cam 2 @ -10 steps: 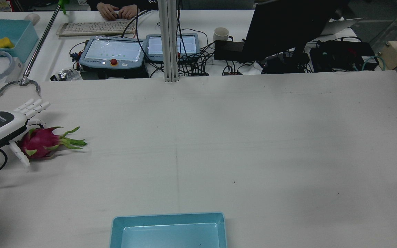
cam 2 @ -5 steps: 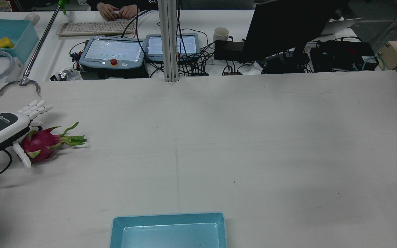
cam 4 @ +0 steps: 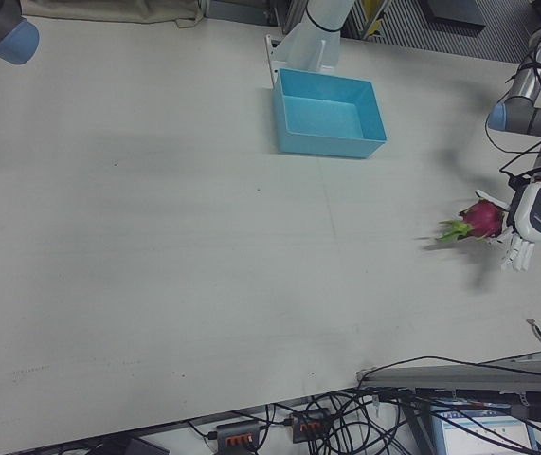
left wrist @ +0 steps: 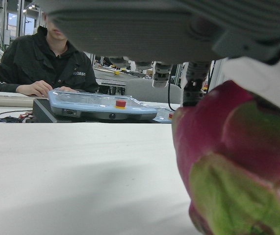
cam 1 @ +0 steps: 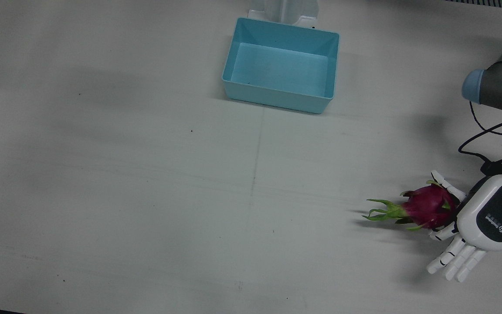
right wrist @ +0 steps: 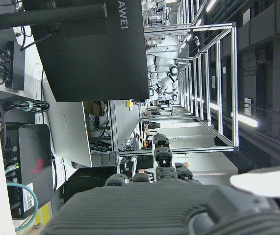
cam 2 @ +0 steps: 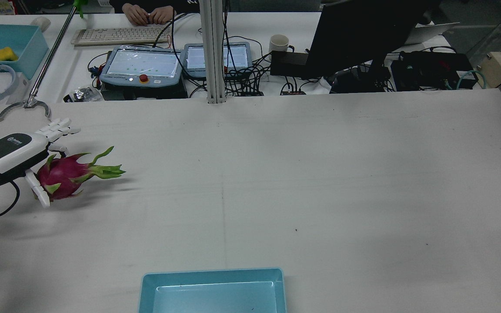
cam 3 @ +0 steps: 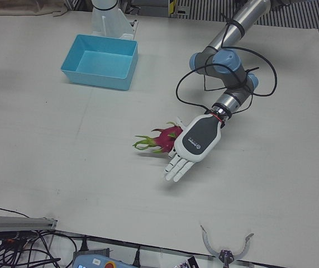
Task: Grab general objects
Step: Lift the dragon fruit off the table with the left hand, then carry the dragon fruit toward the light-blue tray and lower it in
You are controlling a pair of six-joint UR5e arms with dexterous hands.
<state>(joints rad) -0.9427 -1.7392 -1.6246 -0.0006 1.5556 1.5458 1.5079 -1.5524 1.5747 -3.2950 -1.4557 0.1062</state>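
Well in from the bench [cam 1: 146, 183] edges, the left hand [cam 1: 482, 222] is cupping the dragon fruit [cam 1: 425, 209], fingers [cam 1: 451, 261] mostly straight; its logo is unreadable. The blue bin [cam 1: 238, 56] is sitting empty. The right hand is open and empty.

Dim, even overhead light; soft shadows; close-up dragon fruit [left wrist: 238, 166] blurred.

A wide white table [cam 1: 146, 183] is seen, marked by faint scuffs and a thin seam line down its middle. A light blue open bin [cam 1: 282, 40] is set directly on it at the robot's edge, near the centre. A dragon fruit [cam 1: 425, 207] is found well in from the table's edges, on the robot's left side; whether it rests on the surface cannot be told.
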